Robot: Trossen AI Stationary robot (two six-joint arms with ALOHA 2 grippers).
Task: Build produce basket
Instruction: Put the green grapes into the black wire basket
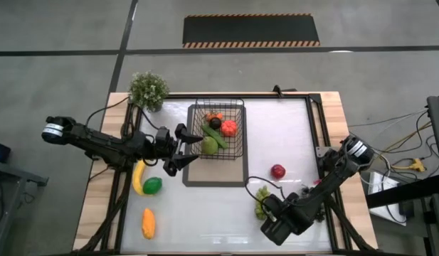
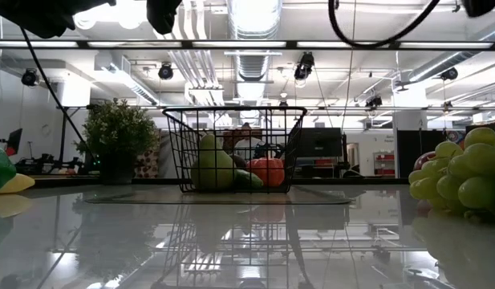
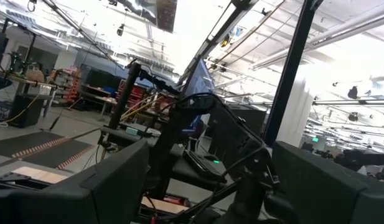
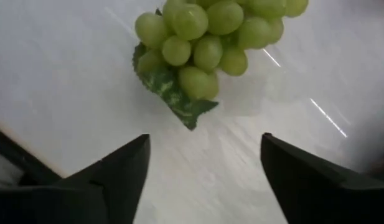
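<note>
- Black wire-mesh basket sits on a flat dark-bordered mat at the far middle of the white table; I count it as partly filled.
- Already inside, as I read the high view: a green pear, an orange-red tomato-like piece, a small orange piece and a dark item I cannot identify.
- Left outside, on the left side of the table: a yellow banana touching a green lime-like fruit, and an orange piece nearer the front edge.
- Left outside, on the right side: a red apple, a bunch of green grapes and some dark grapes.
- Right gripper is just beside the grapes with its fingers apart and nothing between them; the grapes lie on the table, not held.
- Left gripper hangs just beside the basket's left wall, fingers apart and empty.
- My judgement: roughly half the produce is loaded; six pieces remain, and the grapes look like the next pick.
</note>
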